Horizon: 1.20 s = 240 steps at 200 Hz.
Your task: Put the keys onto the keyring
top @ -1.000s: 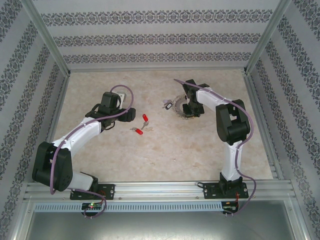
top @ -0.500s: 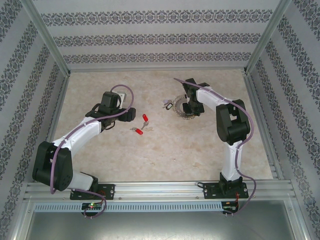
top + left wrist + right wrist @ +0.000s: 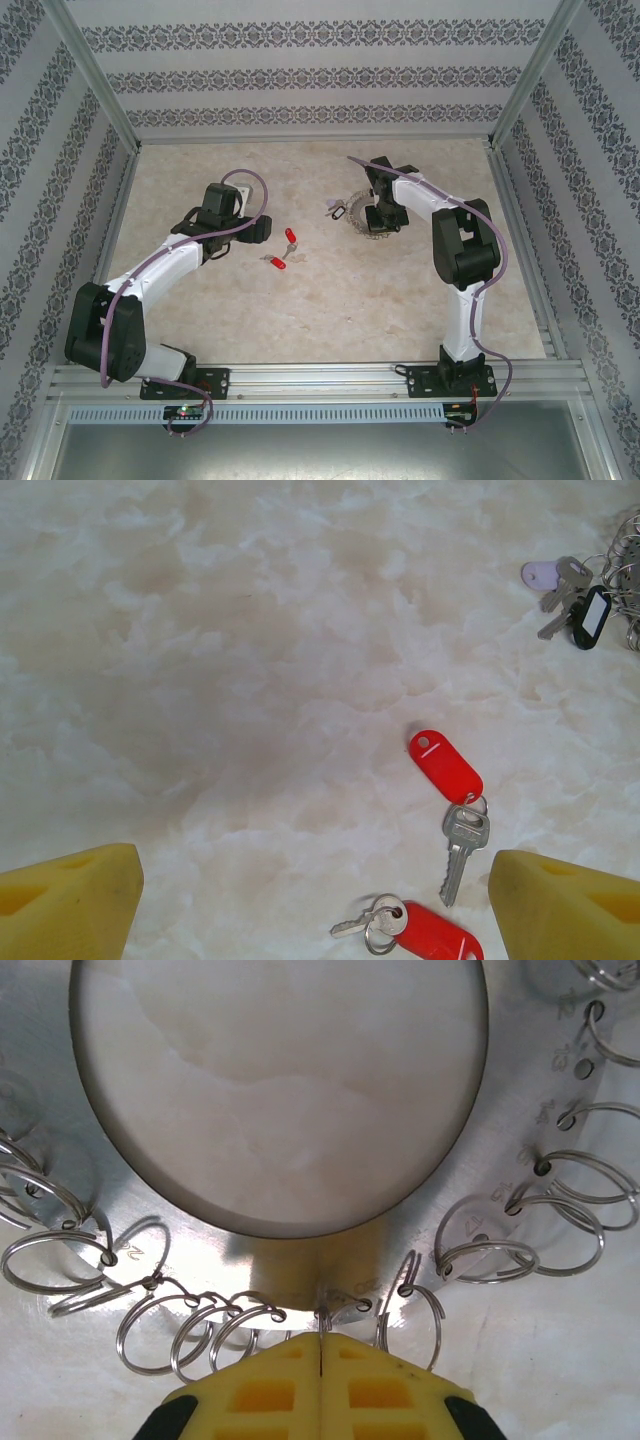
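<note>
The left hand [image 3: 312, 880] stood wide open and held nothing, its yellow pads [image 3: 65, 905] well above the marbled surface [image 3: 200, 680]. The keys [image 3: 447, 768], two of them with red tags, lay on the surface just ahead of this hand, closer to its right pad. In the left wrist view, the long axis of the farther key ran from upper left to lower right, with the tag away from the hand and the silver blade pointing back toward it. The nearer key lay crosswise with its blade pointing left. Only bare surface lay between them and the hand.

Further right, a bunch of other keys [image 3: 335, 210] lay just beside the keyring [image 3: 515, 1100]. The keyring lay flat, well apart from the red keys, with wire loops [image 3: 150, 1330] along its rim. The right hand [image 3: 320, 1345] was fully closed at the near rim of the keyring. Whether it pinched a loop, I could not tell.
</note>
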Tool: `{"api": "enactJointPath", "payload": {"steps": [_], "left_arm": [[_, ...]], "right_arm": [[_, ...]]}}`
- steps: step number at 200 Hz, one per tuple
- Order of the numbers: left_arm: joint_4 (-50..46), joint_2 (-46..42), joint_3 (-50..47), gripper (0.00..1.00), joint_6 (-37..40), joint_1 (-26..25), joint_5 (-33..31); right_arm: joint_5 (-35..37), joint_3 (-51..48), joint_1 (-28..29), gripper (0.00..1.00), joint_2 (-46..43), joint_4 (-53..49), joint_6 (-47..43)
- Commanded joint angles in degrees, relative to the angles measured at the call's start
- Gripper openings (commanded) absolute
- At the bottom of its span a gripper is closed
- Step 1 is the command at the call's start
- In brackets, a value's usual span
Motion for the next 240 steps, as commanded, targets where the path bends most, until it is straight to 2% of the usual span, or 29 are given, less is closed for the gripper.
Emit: {"api": "enactJointPath", "payload": {"steps": [1, 32, 52, 73, 102, 121, 155, 171, 186, 202, 216, 240], "left_arm": [[-0.63, 0.59, 1.64, 0.9, 1.47, -0.86, -0.62], [0.44, 0.6, 1.76, 0.89, 1.87, -1.04, 2.12], [4.69, -0.03, 0.73, 0.89, 2.38, -1.62, 9.57], [15.22, -1.74, -3.56, 0.88, 3.09, -3.02, 16.7], [32.58, -3.24, -10.07, 0.88, 11.19, -7.94, 23.13], [35.34, -1.68, -10.06, 0.9, 16.9, -10.03, 27.85], [42.52, 1.99, -11.37, 0.92, 23.96, -10.21, 38.4], [42.76, 3.36, -11.25, 0.91, 28.94, -10.58, 38.87], [40.91, 4.87, -9.86, 0.88, 31.92, -10.53, 37.86], [37.89, 6.78, -7.98, 0.72, 35.83, -10.51, 38.32], [35.66, 8.44, -6.25, 0.64, 38.81, -10.52, 40.07], [39.56, 11.76, -4.7, 0.63, 37.82, -10.67, 41.17]], "right_arm": [[0.99, 2.23, 0.75, 0.04, -0.82, -2.79, 0.74], [-0.21, 2.6, 1.21, 0.0, -1.66, -3.84, 4.81], [-2.28, 2.17, 1.41, 0.0, -2.28, -3.4, 7.33], [-6.44, 2.08, 1.39, 0.0, -3.08, -2.58, 10.29], [-15.18, 0.58, 1.46, 0.0, -4.88, 0.88, 17.9], [-20.72, -1.3, 1.38, 0.0, -6.37, 4.07, 23.69], [-30.84, -4.02, 1.21, 0.0, -9.1, 9.71, 34.06], [-32.96, -5.64, 1.53, 0.0, -10.68, 11.73, 37.99], [-34.58, -6.86, 1.66, 0.0, -11.67, 12.57, 41.36], [-36.65, -8.44, 2.06, 0.0, -12.79, 14.42, 44.74], [-37.27, -10.12, 2.72, 0.0, -14.38, 16.91, 47.98], [-37.28, -12.38, 4.17, 0.0, -16.84, 20.77, 53.71]]}}
